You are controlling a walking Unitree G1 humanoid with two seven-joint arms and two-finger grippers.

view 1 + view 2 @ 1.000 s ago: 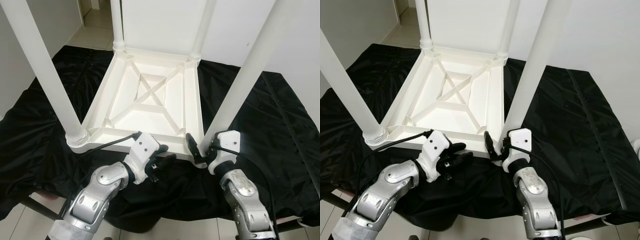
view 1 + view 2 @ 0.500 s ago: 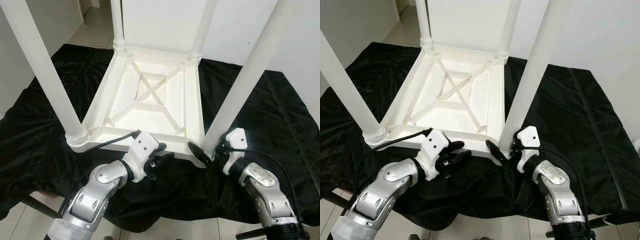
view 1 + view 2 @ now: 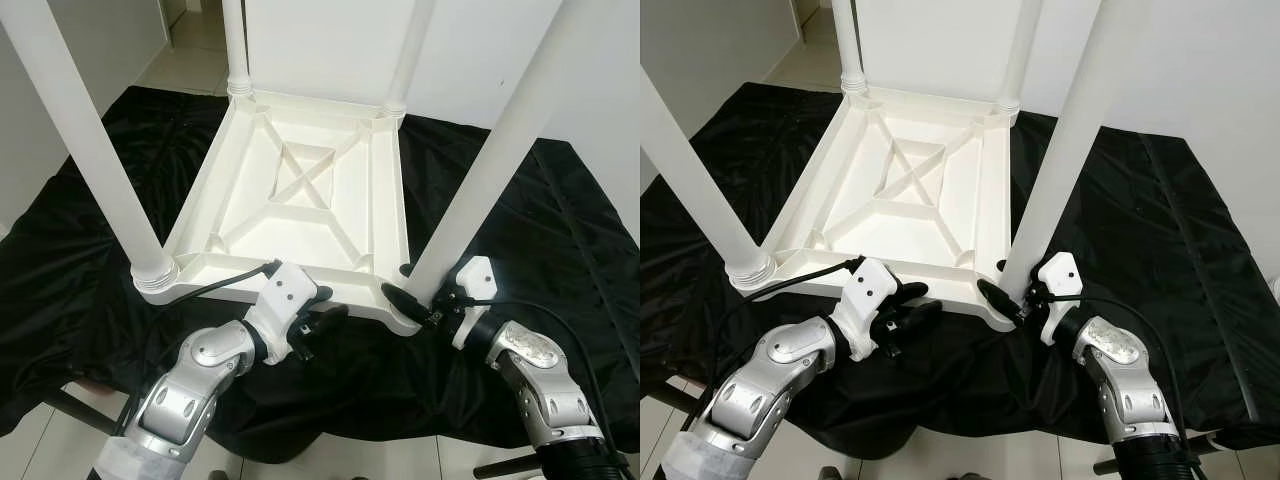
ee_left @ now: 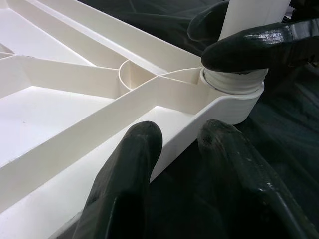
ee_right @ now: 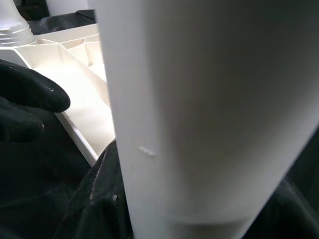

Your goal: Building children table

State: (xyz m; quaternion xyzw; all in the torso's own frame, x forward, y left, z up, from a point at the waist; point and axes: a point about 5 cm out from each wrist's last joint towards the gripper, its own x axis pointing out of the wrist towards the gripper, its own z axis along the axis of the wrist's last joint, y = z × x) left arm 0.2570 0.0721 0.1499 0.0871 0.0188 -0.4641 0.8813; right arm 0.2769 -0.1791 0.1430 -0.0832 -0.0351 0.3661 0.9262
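"Where was the table, and why were you holding it that way?"

"The white plastic children's table lay upside down on the black cloth, all four legs standing up from its corner sockets. My right gripper was closed around the base of the near right white tubular leg, just above its socket, likely to seat or turn it home. My left gripper sat at the near edge of the ribbed frame, fingers slightly parted over the rim, probably to steady the frame against that twisting."

"What couldn't you make out?"

"Whether the left fingers truly pinched the rim or merely rested on it. The leg's threads were hidden in the socket, and the leg tops were cut off."
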